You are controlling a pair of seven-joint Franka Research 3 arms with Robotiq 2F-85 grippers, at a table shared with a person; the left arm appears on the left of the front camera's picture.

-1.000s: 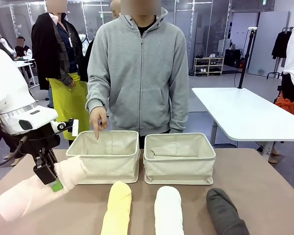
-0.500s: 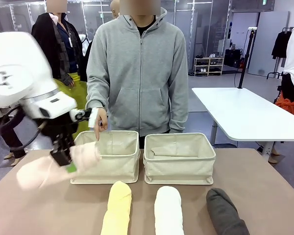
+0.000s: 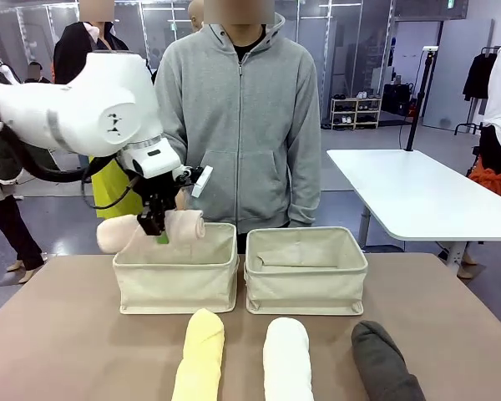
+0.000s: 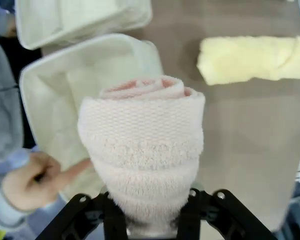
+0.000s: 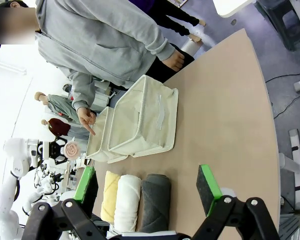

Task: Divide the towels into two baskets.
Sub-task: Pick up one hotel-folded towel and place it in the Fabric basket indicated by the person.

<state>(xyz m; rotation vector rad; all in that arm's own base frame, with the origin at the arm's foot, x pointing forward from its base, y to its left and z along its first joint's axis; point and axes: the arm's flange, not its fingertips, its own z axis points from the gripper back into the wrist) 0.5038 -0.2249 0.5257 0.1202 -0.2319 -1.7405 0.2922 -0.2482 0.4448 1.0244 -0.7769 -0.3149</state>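
Tabletop [image 3: 67, 334] basket [image 3: 177, 282], hand [image 4: 26, 184] beside pink towel [image 4: 142, 145]

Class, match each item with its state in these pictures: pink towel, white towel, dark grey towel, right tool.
1 pink towel
2 white towel
3 dark grey towel
4 right tool

A open, holding nothing
B middle of the row on the table
C gripped by the left tool
D right end of the row

Pairs: 1-C, 2-B, 3-D, 4-A
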